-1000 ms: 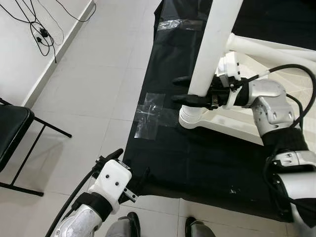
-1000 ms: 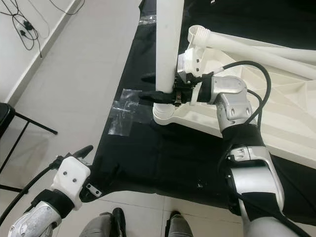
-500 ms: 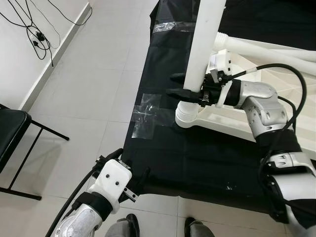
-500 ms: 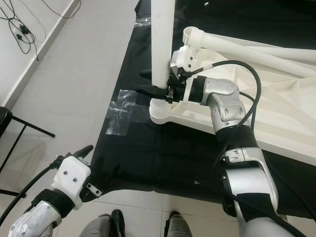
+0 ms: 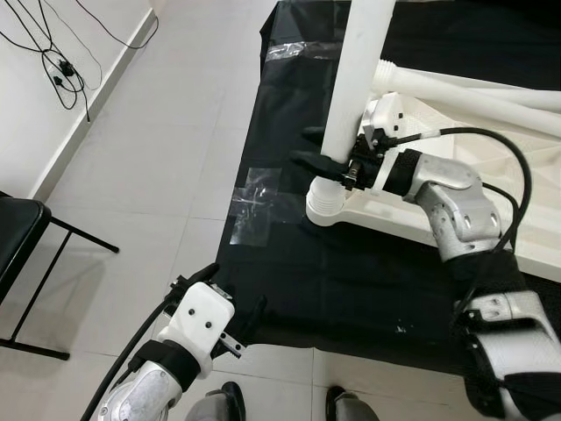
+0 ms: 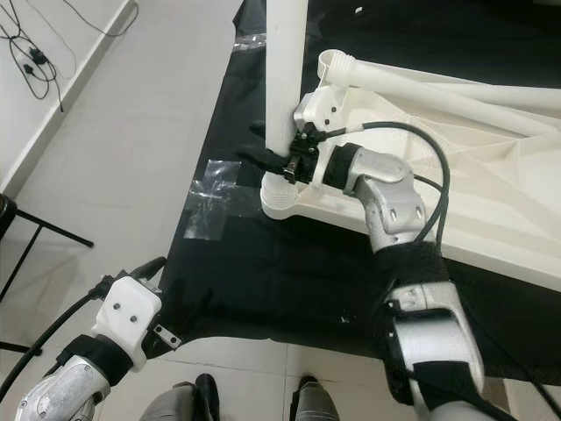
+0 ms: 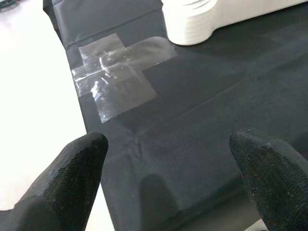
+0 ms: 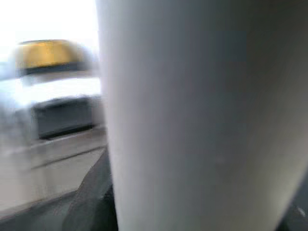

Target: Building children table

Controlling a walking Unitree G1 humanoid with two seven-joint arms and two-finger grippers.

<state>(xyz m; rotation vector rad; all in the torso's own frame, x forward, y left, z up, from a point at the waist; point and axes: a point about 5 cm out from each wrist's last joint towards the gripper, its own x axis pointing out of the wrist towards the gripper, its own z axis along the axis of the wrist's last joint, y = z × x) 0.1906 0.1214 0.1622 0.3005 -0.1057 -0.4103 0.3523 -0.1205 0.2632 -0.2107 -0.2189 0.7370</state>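
Right gripper [image 5: 317, 149] slid further along with the leg [image 5: 351, 88], clamped round it just above the tabletop [image 5: 456, 210] socket; probably screwing in. Left gripper [image 7: 163, 159] idles open over the sheet [image 5: 289, 105].

A black sheet [image 5: 351, 272] is lying over a table above the pale tiled floor [image 5: 166, 140], with clear tape [image 5: 259, 202] sticking near its nine-o'clock edge. Black cables [image 5: 57, 57] are trailing at ten o'clock, and a black chair [image 5: 22, 254] is standing at eight o'clock.
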